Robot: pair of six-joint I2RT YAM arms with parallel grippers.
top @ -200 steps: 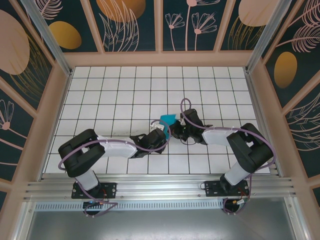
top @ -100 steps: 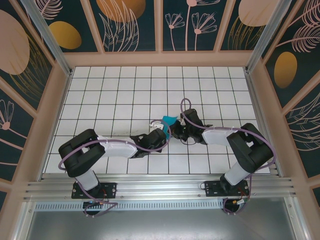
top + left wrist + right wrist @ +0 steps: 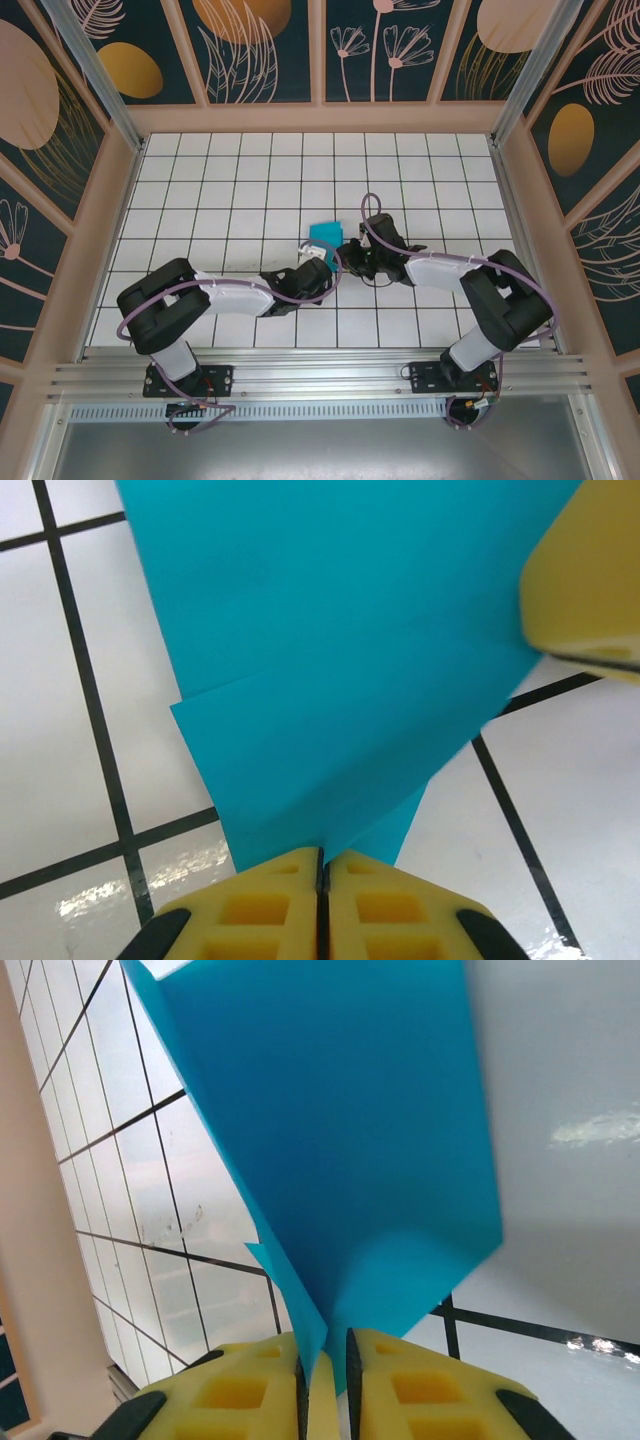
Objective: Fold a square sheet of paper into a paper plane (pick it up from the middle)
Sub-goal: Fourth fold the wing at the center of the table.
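Top external view: the square sheet of paper (image 3: 324, 235), part-folded, lies low over the counter (image 3: 200, 180) between the two arms. A second ago it arched higher.
Left end effector (image 3: 321, 865): has clamped onto the sheet's near corner.
Right end effector (image 3: 322, 1360): slim gap with the paper fold inside it. It is opening and has let go.
Meaning: probably a grip hand-over while a crease is flattened. Folding is at an early stage.
Relation: sheet fans away from both sets of fingertips.
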